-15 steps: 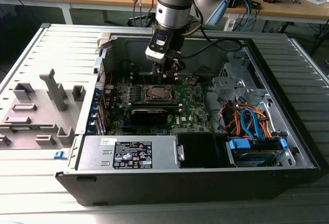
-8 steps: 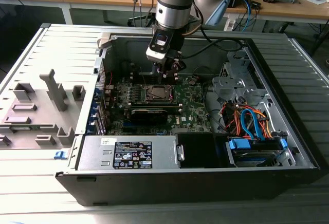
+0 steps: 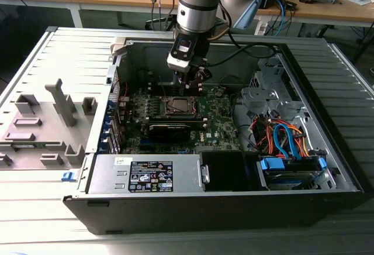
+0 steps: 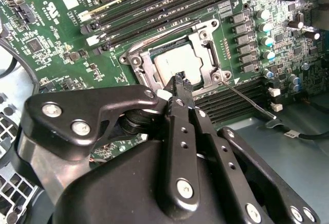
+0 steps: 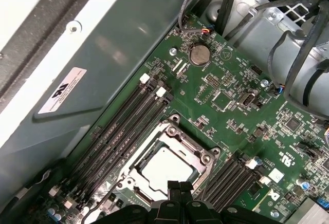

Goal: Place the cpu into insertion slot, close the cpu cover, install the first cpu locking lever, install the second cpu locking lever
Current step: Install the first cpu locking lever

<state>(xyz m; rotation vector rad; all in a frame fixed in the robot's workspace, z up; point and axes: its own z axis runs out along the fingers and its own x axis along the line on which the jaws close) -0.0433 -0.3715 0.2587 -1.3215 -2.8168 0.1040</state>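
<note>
Currently, locate case [image 3: 234, 205]: open on top, board [image 3: 219, 123] flat on its floor, drive cage and cables toward the exterior view's right. Find gripper [image 3: 193, 82] hanging inside, directly over slot [image 3: 177, 106] near board centre. Check fingers [image 4: 180, 142] in both wrist views: pressed together, nothing pinched, tips just at one slot edge, contact not resolvable. Read slot contents: cpu [image 4: 175, 62] seated inside, pale top face showing through the window of cover [image 4: 207, 54]; cover flat over it, judged closed. Trace lever [image 4: 252, 103]: thin wire rod, long axis oblique to slot sides. Follow it from the slot corner just beside the fingertips, away across the memory slots, to a hooked end well apart from cover. Judge it not latched.
</note>
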